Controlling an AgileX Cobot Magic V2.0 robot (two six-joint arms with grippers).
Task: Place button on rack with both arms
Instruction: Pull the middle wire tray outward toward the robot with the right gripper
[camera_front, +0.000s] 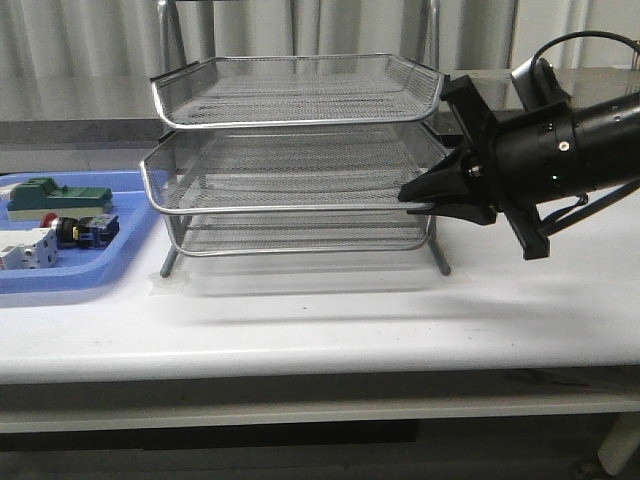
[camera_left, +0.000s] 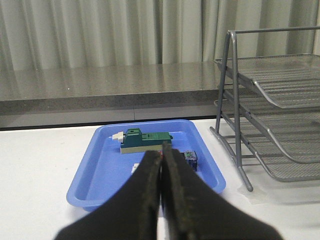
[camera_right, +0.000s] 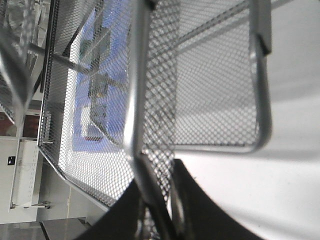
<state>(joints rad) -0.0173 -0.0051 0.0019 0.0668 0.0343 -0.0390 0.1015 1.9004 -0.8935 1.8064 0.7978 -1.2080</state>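
Rack: silver three-tier wire-mesh stand, set on the white table, centre of the front view. The upright rods and thin legs are seen from the side in the left wrist view.

Blue tray: flat plastic, left of the rack, near it but apart. Contents as seen in the front view: green block-shaped component at the back, white breaker-like component at the front, and the button between them, lying on its side. In the left wrist view only the blue-green rear end of the button is shown; the rest is hidden behind the fingers.

Right gripper: held at the right-hand rim of the rack's middle tier. In the right wrist view the chrome rim and mesh are seen clamped between the two black fingers; this grip is also visible from the front.

Left gripper: not shown in the front view. In its own wrist view the fingers are pressed together, nothing held, held well short of the blue tray, pointing toward it, with the button some way beyond the fingertips.
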